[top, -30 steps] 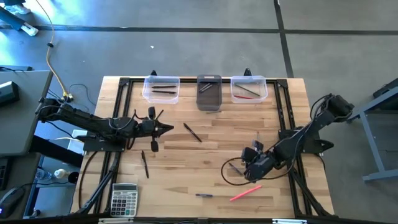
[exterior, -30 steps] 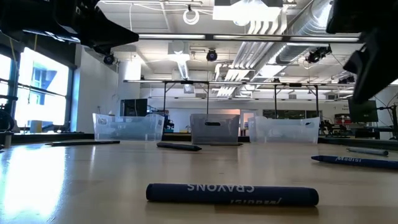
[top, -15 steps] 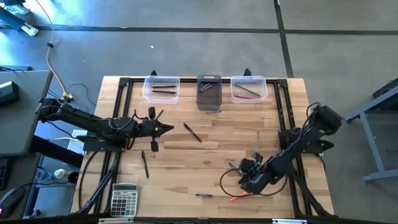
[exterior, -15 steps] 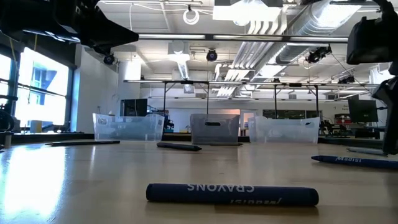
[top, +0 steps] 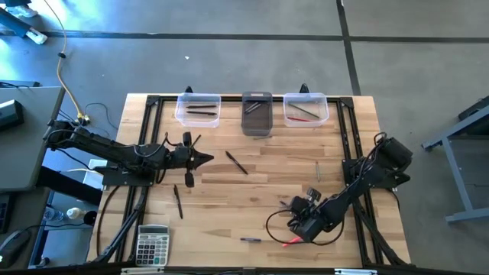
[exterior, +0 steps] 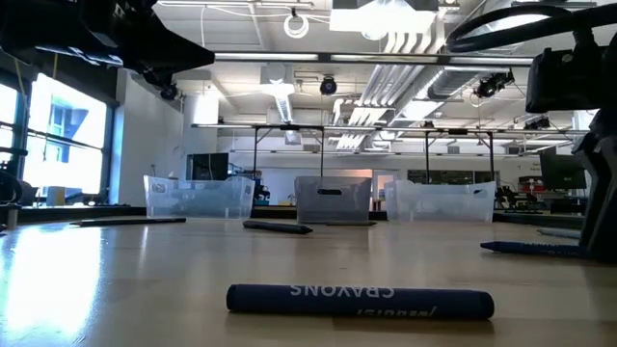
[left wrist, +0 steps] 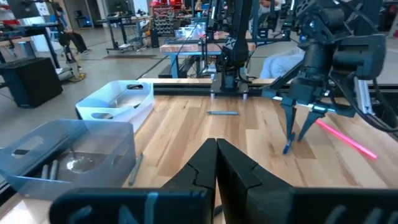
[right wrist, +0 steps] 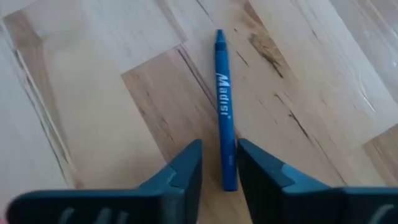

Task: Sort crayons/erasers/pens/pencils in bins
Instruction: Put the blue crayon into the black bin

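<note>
Near the pink crayon [top: 299, 237], the right gripper [right wrist: 217, 167] straddles a blue crayon [right wrist: 223, 109] on the bench [top: 252, 191], fingers spread; squeeze it mid-length. The left gripper [left wrist: 216, 163] waits pressed together.

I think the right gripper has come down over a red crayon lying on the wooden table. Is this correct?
Not quite: the crayon between the right gripper's fingers is blue, not red, as the right wrist view shows. It lies on the wooden table.

Three small rectangular plastic bins [top: 257, 111] stand in a row along the wooden table's [top: 267, 164] far edge. The grey calculator [top: 152, 245] lies at the near left corner, and a blue wax crayon [right wrist: 224, 113] lies at the middle of the near edge.
</note>
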Controlling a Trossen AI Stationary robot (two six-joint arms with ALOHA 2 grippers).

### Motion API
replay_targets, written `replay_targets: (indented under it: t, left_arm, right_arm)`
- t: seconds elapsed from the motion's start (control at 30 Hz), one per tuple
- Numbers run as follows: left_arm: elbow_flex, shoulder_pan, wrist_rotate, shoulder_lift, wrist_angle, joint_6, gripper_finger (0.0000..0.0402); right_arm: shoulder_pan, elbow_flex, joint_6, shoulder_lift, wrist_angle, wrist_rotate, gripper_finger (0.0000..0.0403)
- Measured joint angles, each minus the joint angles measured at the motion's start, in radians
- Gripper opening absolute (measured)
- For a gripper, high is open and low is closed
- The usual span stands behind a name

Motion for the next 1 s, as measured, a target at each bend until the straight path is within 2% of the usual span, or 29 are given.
replay_targets:
  t: [0.27,0.4,0.6,0.77,0.87,1.0]
  left_arm:
    - [0.000,0.000,0.018,0.000,0.000,-0.018,0.0000]
    - [0.000,0.000,0.039,0.000,0.000,-0.038,0.0001]
    - [0.000,0.000,0.035,0.000,0.000,-0.039,0.0000]
    - [0.000,0.000,0.033,0.000,0.000,-0.039,0.0000]
    - [0.000,0.000,0.033,0.000,0.000,-0.039,0.0000]
    - [0.000,0.000,0.033,0.000,0.000,-0.039,0.0000]
  right_arm:
    - [-0.001,-0.002,-0.056,-0.006,0.025,-0.024,0.0010]
    - [-0.012,-0.007,-0.075,-0.036,0.005,-0.028,0.0006]
    - [-0.082,-0.006,-0.190,-0.158,-0.028,-0.017,0.0009]
    - [-0.228,-0.006,-0.361,-0.271,-0.065,-0.010,0.0009]
    - [-0.365,0.001,-0.510,-0.319,-0.057,-0.007,0.0011]
    - [-0.576,0.074,-0.738,-0.314,-0.022,-0.007,0.0012]
